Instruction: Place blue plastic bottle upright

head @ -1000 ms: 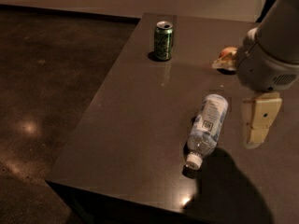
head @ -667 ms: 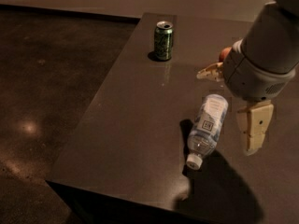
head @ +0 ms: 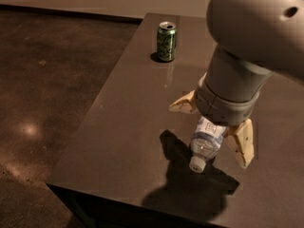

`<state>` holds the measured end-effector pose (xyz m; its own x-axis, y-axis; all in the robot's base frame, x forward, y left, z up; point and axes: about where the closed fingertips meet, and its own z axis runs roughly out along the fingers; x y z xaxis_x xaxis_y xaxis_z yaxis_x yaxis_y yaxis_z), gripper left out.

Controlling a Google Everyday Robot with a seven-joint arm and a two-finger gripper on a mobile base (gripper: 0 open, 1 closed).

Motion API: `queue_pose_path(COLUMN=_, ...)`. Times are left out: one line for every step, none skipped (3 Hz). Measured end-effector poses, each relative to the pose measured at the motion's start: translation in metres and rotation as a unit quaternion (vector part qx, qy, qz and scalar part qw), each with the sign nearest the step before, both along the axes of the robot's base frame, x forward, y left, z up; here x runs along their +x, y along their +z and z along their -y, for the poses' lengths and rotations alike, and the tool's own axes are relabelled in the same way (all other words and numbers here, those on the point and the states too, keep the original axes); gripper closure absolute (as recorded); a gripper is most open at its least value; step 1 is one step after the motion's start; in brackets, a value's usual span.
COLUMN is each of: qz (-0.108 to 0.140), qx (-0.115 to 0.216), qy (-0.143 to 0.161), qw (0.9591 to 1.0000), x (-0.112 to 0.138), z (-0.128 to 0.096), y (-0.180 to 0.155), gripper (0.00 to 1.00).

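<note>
The blue plastic bottle [head: 207,144] lies on its side on the dark table [head: 128,127], near the front edge, with its white cap [head: 196,165] pointing toward the front. My gripper [head: 210,135] hangs right over the bottle's upper half and hides it. It is open, with one tan finger [head: 183,104] to the bottle's left and the other finger [head: 242,142] to its right. The fingers stand on either side of the bottle, not closed on it.
A green soda can [head: 166,42] stands upright at the table's far left part. The table's left edge and front edge drop to a dark floor [head: 47,103]. The big grey arm housing [head: 256,37] fills the upper right.
The arm has moved left and down, from beside the bottle to directly over it. The fingers now stand on both sides of the bottle. The bottle and can have not moved.
</note>
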<state>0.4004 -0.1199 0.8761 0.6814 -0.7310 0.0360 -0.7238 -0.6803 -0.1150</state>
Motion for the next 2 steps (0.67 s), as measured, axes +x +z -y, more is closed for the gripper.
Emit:
queue_pose_path(qz=-0.009, qx=-0.031, qy=0.049, qw=0.9983, x=0.003, z=-0.006, y=-0.019, gripper=0.0)
queue_pose_path(qz=-0.019, qx=-0.046, qy=0.073, qw=0.9961, x=0.009, z=-0.01, y=-0.03, gripper=0.06)
